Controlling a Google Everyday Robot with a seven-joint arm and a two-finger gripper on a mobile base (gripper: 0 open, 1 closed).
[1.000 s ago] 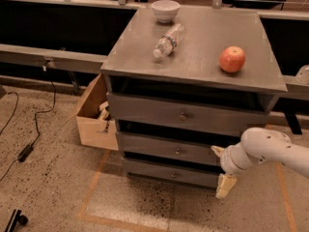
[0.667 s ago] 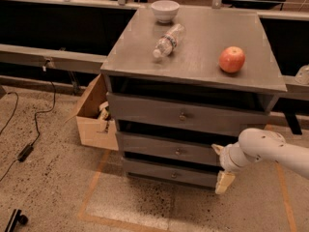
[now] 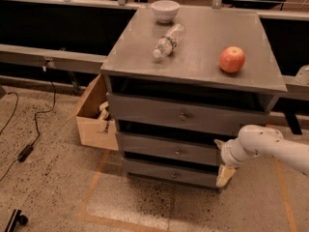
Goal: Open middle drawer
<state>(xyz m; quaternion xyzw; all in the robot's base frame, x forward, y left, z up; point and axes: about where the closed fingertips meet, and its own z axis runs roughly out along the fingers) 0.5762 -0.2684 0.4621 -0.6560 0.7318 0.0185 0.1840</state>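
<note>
The middle drawer [image 3: 164, 148] is the second of three grey drawers in a grey cabinet, with a small round metal knob [image 3: 178, 152] at its centre. Its front stands roughly level with the other two drawer fronts. My gripper [image 3: 220, 159], on a white arm coming in from the right, is at the right end of the middle drawer front, well right of the knob. Its fingers are spread apart vertically, one fingertip [image 3: 217, 143] near the drawer's top edge and one cream pad [image 3: 225, 175] lower down, holding nothing.
On the cabinet top [image 3: 203, 66] lie an apple [image 3: 232, 59], a plastic bottle on its side [image 3: 169, 41] and a white bowl [image 3: 165, 10]. An open cardboard box [image 3: 94, 117] stands against the cabinet's left side. A cable [image 3: 34, 124] runs over the floor at left.
My gripper has crept slightly away from the camera, closer to the right end of the middle drawer. The drawers have not moved.
</note>
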